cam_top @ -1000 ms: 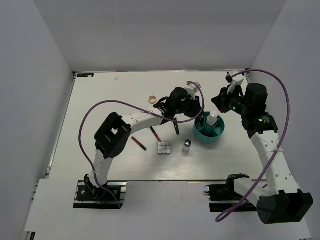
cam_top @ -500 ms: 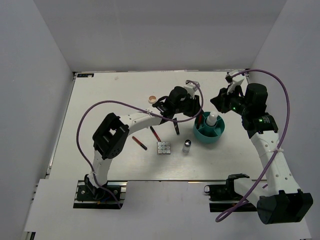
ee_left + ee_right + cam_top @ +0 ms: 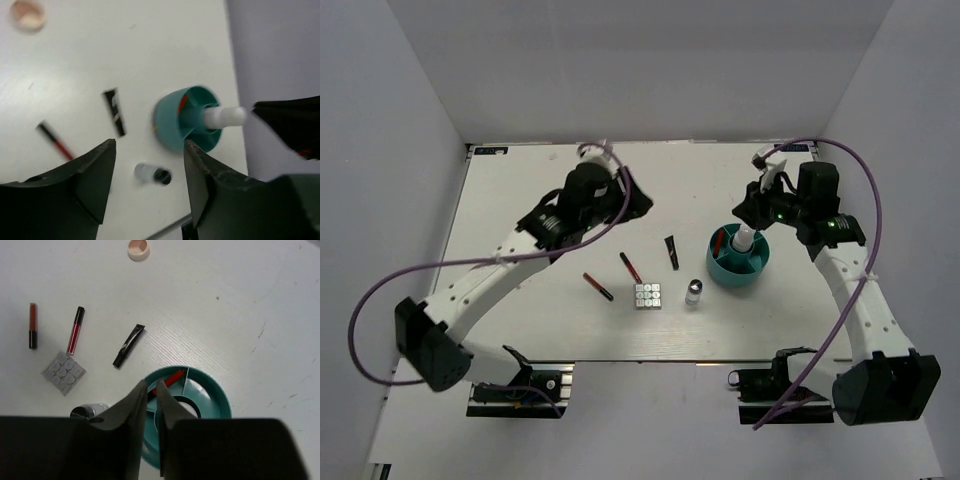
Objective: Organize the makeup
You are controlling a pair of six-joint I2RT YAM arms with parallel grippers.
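Since the black tube (image 3: 672, 251) lay just left of the teal divided tub (image 3: 732, 279), that short gap was what the next pick hung on, my read. The tube's long axis ran roughly front-to-back on the desk (image 3: 790, 320), slightly tilted. It lay flat and touched nothing.

Right jaws hung over the tub's far rim, so the tube sat to their left and a bit nearer the bases. Left jaws were closer, toward the far left of it. Left arm looked the nearer one.

Right jaws were pinched almost closed, only a slit between them, nothing seen in it. Left jaws were spread wide, empty.

The tub held the white bottle (image 3: 746, 240), top poking above the rim, plus one red pencil (image 3: 720, 241) leaning in a side compartment.

Loose on the desk:
- two red-and-black pencils (image 3: 631, 266) (image 3: 598, 287)
- square palette (image 3: 647, 296)
- silver-capped vial (image 3: 693, 292), near the tub's near-left side
- round peach compact (image 3: 138, 249), well apart at the far side

Left arm covered the compact in the top view.
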